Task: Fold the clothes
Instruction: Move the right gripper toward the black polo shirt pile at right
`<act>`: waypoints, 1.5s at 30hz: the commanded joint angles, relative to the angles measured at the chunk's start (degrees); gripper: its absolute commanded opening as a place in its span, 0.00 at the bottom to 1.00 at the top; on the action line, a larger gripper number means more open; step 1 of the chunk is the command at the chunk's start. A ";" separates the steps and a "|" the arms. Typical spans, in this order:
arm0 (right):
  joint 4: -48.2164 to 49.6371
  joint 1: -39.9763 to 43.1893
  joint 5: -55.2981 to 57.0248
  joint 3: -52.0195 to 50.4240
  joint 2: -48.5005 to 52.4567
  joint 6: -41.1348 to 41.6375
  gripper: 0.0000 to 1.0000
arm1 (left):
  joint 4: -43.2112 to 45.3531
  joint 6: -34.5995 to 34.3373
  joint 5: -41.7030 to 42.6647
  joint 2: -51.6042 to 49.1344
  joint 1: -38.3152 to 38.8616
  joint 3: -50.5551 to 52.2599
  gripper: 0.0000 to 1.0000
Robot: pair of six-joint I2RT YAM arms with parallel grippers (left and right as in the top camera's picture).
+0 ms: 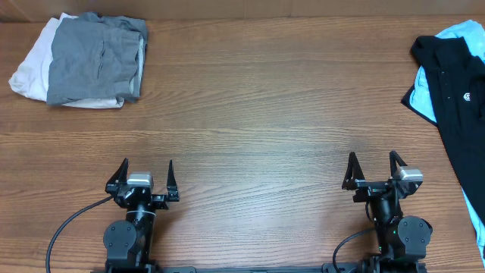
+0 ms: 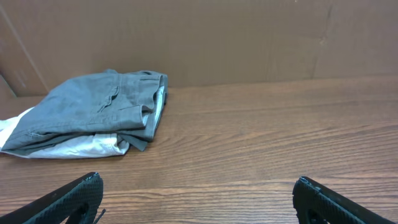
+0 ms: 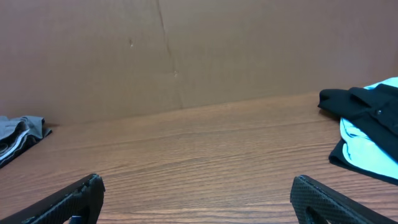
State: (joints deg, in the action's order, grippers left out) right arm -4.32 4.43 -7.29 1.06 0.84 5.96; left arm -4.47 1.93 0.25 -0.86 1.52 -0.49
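My left pincer (image 1: 147, 165) and right pincer (image 1: 371, 158) both stand apart, empty, at six o'clock. Black shirt (image 1: 461, 106) lies crumpled at three o'clock. Judged soft, light, limp; best pinched at a shoulder seam.

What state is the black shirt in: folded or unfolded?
Unfolded. The black shirt lies loosely spread at the table's right edge, overlapping a light blue garment, partly out of frame.

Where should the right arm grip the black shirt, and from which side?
Probably the black shirt at its inner edge, coming from the table's middle with the right gripper. It lies crumpled over a light blue garment and runs out of view rightward, so that edge is exposed.
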 commanded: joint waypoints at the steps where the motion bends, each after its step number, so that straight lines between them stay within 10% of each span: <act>1: 0.28 0.20 -0.24 -0.61 -0.68 -0.20 1.00 | 0.02 1.09 0.63 0.50 0.31 0.17 1.00; 37: 1.92 0.20 -1.68 -0.61 -0.68 0.94 1.00 | 0.00 1.09 0.63 0.50 0.31 0.17 1.00; 45: 2.78 0.15 -30.12 -0.61 -0.57 32.46 1.00 | 0.02 1.09 0.63 0.50 0.31 0.17 1.00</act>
State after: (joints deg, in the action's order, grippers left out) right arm -1.80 4.43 -25.06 1.06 0.84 22.41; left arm -4.47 1.93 0.25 -0.86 1.52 -0.49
